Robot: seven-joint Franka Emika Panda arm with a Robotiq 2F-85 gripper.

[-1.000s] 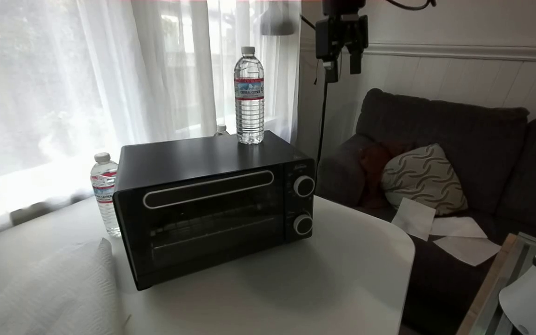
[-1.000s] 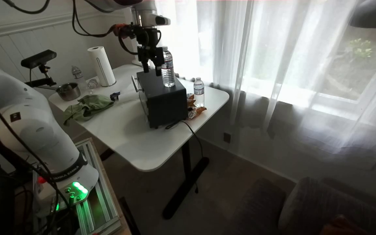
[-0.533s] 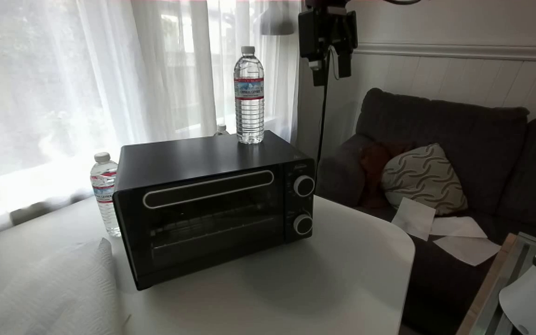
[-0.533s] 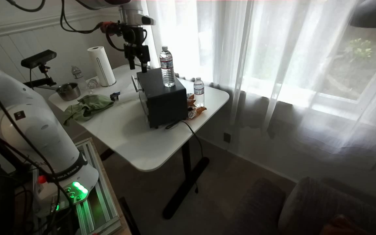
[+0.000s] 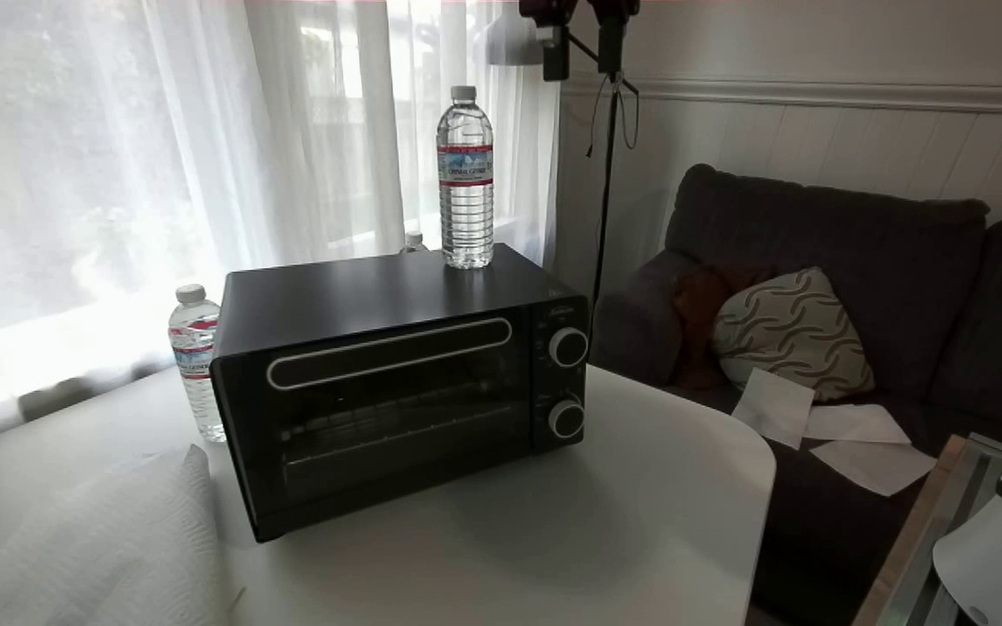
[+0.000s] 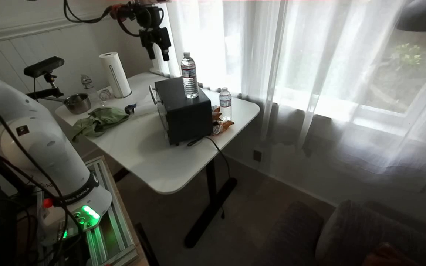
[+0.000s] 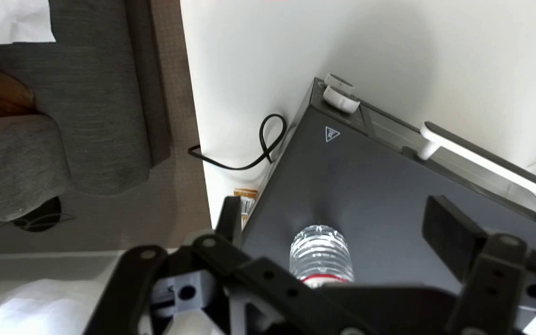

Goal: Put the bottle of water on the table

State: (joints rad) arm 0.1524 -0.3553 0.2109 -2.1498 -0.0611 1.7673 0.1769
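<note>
Clear ribbed plastic forms the Crystal Geyser water bottle (image 5: 465, 178), which stands upright on the black toaster oven (image 5: 401, 391), at the knob end, towards the end edge of the white tabletop (image 6: 135, 147). A black power cord (image 7: 249, 167) loops over that edge. In both exterior views the Robotiq gripper (image 6: 159, 58) hangs high near the bottle, not touching it, jaws spread wide with nothing held. The wrist view hides the bottle's upper part behind the gripper, so I cannot say how the jaws line up with its cap. The bottle looks mostly full, so I expect it to be fairly heavy, with thin walls that dent under a hard squeeze and may slip. Best hold, I think: the stiff neck just under the cap, or the label band with moderate pressure, before lowering it towards the rounded corner on the oven's door side.
</note>
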